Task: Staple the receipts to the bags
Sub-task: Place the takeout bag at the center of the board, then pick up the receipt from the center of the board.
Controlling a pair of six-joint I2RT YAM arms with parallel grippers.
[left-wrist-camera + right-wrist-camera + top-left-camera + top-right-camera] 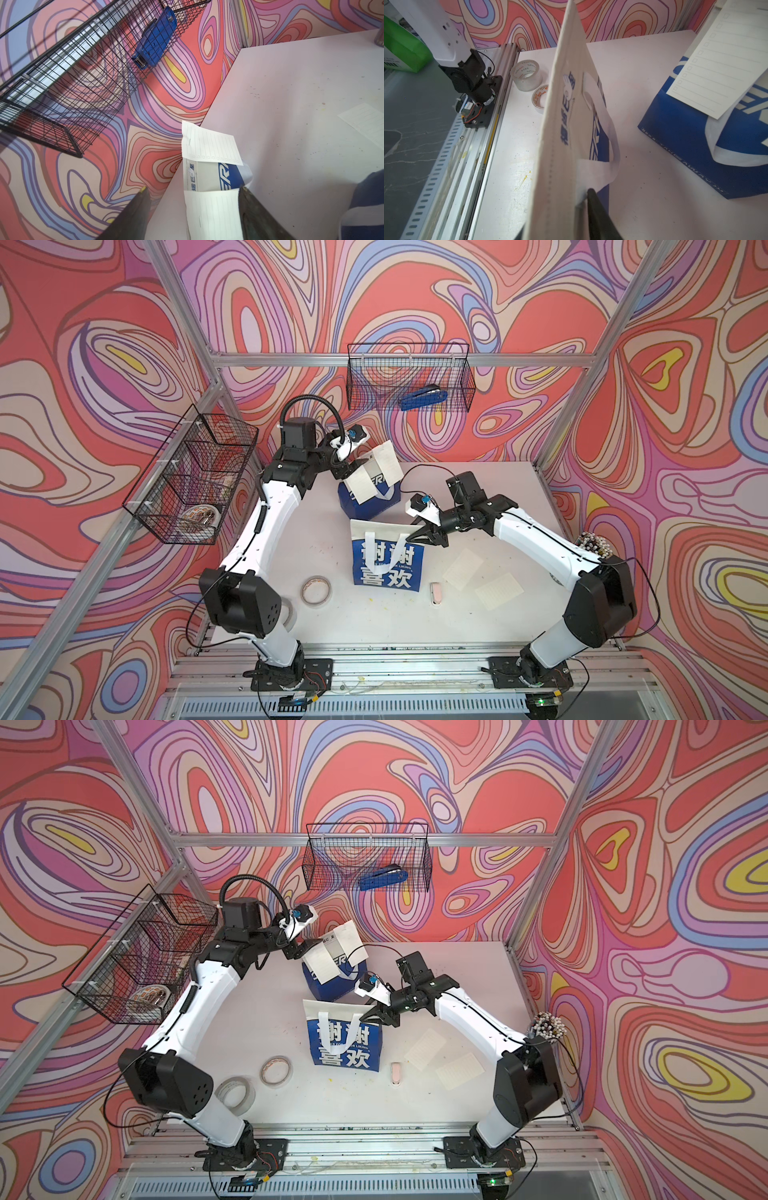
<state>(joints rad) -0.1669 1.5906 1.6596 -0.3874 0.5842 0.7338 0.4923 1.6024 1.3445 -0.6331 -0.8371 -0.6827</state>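
Note:
The bag with Latin lettering (pixel 370 499) stands at the back of the table, with two receipts (pixel 385 460) (pixel 360 486) lying over its top. My left gripper (pixel 353 466) (pixel 192 188) is open at that top; the nearer receipt (pixel 214 212) sits between its spread fingers. Nearer the front stands the bag with Chinese characters (pixel 386 568). My right gripper (pixel 411 537) (pixel 560 207) is open astride its white top rim (pixel 560 128); one finger is hidden behind the wall. Two loose receipts (pixel 463 568) (pixel 498 591) lie flat to the right.
A blue stapler (pixel 424 398) lies in the wire basket (pixel 467 377) on the back wall. A second wire basket (pixel 187 481) hangs at the left. Two tape rolls (pixel 316 590) (pixel 235 1094) and a small pink-and-white object (pixel 435 593) lie near the front.

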